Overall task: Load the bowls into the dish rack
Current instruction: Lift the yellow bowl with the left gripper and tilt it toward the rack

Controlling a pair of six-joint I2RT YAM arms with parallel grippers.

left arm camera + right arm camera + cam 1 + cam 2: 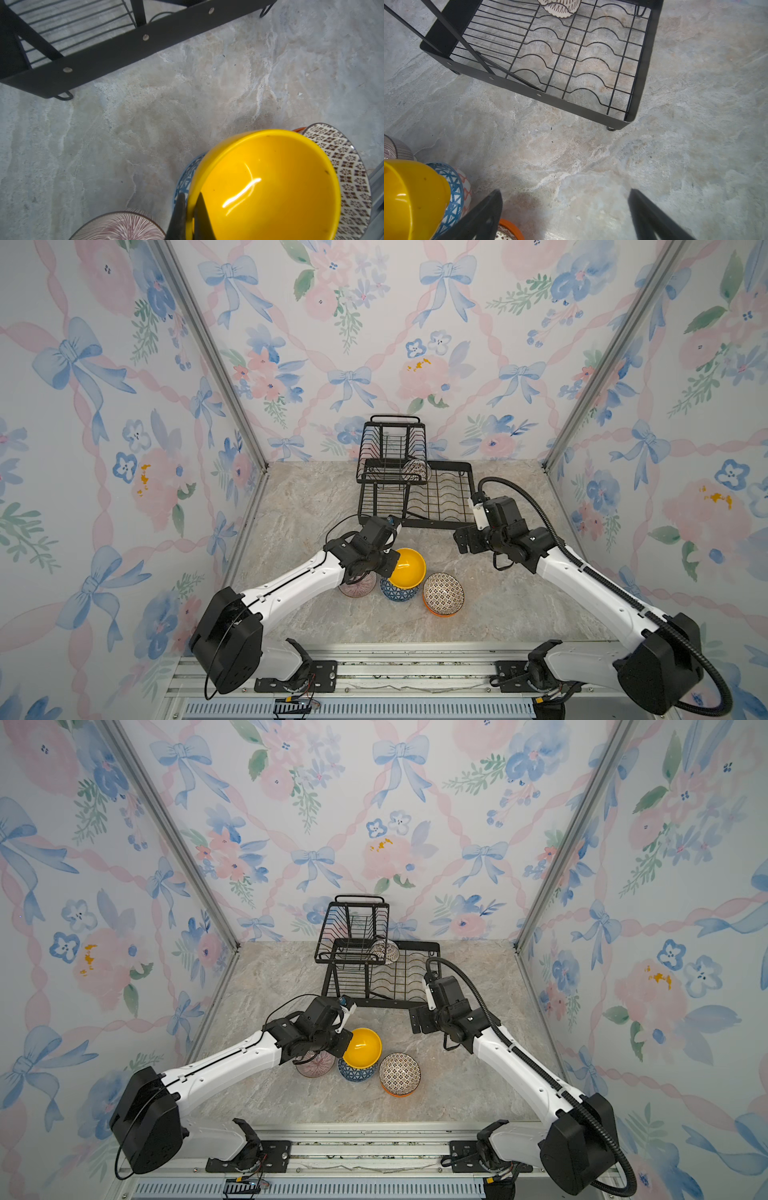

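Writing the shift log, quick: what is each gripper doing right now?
Left gripper: closed on the rim of the plain round yellow bowl.
Right gripper: open, holding nothing.

— Where does the dish rack [432, 524] stand?
— At the back of my table [519, 593], mid-width. A racked bowl [417, 471] lies in its tray, just right of the raised basket [386, 481].
— And the others?
— I see a row before the rack: a lone bowl [358, 588] leftmost, a tilted bowl [408, 568] over a lower bowl [399, 593] in the middle, a nested pair [443, 593] rightmost.
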